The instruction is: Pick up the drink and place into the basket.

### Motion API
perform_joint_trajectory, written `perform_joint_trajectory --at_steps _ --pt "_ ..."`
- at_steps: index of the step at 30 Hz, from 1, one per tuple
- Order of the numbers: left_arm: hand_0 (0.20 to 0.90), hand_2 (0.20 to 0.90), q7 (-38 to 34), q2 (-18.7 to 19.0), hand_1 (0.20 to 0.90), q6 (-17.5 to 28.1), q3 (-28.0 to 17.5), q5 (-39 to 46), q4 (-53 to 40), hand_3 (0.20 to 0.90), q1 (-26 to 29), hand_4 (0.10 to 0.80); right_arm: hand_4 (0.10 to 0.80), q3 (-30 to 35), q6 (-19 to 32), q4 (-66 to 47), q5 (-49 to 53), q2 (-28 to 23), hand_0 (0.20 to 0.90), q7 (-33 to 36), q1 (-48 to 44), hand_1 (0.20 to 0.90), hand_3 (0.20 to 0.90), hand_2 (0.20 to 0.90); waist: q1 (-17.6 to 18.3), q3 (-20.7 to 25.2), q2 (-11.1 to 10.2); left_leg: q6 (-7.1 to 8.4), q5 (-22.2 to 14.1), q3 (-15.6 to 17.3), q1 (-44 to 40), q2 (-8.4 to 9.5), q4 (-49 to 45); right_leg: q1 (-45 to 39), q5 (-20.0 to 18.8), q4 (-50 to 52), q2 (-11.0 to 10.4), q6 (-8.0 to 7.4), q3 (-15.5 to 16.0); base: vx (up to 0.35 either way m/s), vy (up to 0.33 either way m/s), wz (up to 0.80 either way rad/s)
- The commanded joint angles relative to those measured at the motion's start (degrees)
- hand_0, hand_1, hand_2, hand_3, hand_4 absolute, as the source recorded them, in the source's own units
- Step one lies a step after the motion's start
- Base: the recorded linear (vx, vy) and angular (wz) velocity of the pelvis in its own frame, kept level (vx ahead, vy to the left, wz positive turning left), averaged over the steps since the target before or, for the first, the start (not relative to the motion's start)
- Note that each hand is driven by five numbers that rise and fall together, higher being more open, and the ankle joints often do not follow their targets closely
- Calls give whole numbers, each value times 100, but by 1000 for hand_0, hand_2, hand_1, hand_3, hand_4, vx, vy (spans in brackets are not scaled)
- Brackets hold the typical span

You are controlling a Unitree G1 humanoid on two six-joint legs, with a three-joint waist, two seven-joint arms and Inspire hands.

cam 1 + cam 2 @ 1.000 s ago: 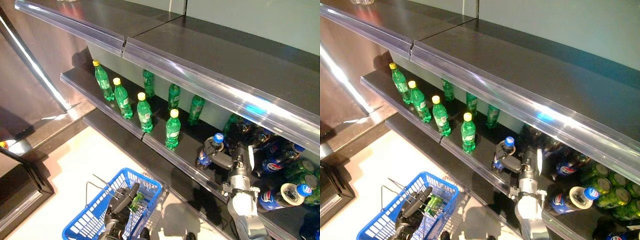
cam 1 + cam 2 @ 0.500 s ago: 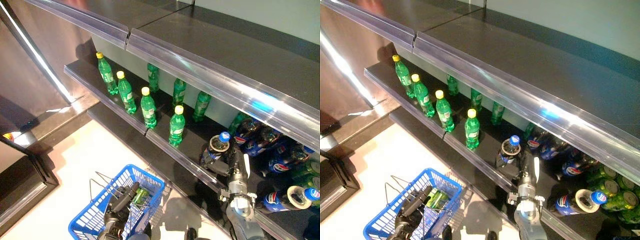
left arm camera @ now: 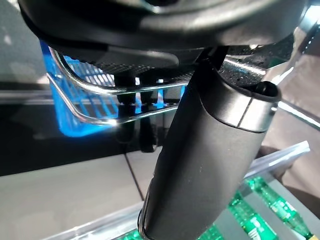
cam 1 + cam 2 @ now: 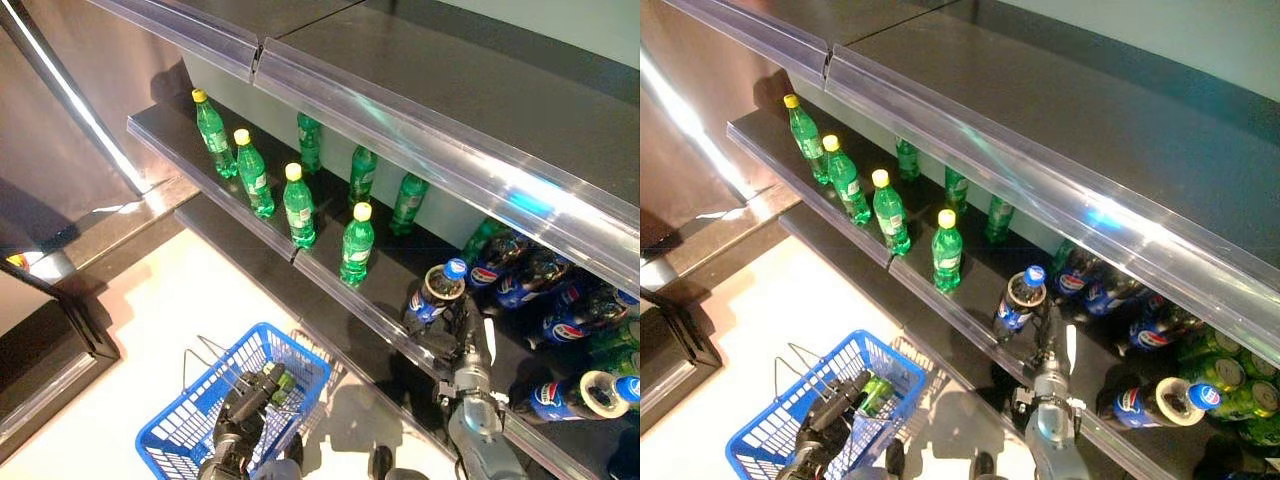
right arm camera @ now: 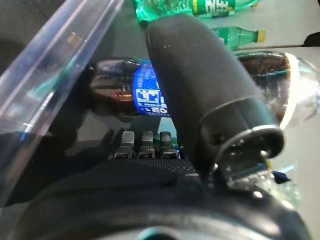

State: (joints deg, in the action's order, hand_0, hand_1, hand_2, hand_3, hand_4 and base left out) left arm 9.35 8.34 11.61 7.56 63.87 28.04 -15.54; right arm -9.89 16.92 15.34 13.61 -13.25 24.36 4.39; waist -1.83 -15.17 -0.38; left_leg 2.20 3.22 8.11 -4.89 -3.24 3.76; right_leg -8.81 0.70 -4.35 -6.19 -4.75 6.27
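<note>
Right wrist view: dark cola bottle (image 5: pixel 120 92), blue label, upright on shelf (image 4: pixel 390 270).

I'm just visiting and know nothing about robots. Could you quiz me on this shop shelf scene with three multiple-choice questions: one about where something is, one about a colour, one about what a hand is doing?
1. Where is the blue basket?
A. On the top shelf
B. Low down in front of the shelves, at the left hand
C. Behind the cola bottles

2. What colour are the caps on the front row of green bottles?
A. Yellow
B. Red
C. White

3. What is the right hand doing?
A. Resting inside the basket
B. Holding a green bottle
C. Reaching onto the shelf at the dark cola bottle with the blue cap

Answers:
1 B: the head views show it low, below the shelves, its wire handle at the left hand.
2 A: each cap is yellow.
3 C: the right wrist view shows that bottle just beyond the thumb.
</note>
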Motion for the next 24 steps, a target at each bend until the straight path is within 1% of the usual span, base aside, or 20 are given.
perform_joint_trajectory --at_steps 1,10,24 --pt "300 300 747 386 300 554 2 -414 -1303 200 288 100 800 265 651 -334 3 26 900 184 -388 900 900 900 -269 403 -74 321 -272 -539 346 -511 -935 611 -861 421 -1021 -580 208 50 -9 2" --pt "300 300 831 402 300 441 73 -478 -1230 200 177 100 800 335 678 -279 30 59 900 354 -590 900 900 900 -409 373 -58 362 -277 -629 347 -545 -1104 493 -846 469 -1018 -579 282 62 -10 7" --pt "300 300 854 485 300 344 232 -561 -1094 200 12 100 800 504 674 76 715 131 900 273 -749 900 900 900 -576 369 -9 406 -232 -760 262 -582 -1258 245 -876 490 -1063 -619 407 77 -3 6"
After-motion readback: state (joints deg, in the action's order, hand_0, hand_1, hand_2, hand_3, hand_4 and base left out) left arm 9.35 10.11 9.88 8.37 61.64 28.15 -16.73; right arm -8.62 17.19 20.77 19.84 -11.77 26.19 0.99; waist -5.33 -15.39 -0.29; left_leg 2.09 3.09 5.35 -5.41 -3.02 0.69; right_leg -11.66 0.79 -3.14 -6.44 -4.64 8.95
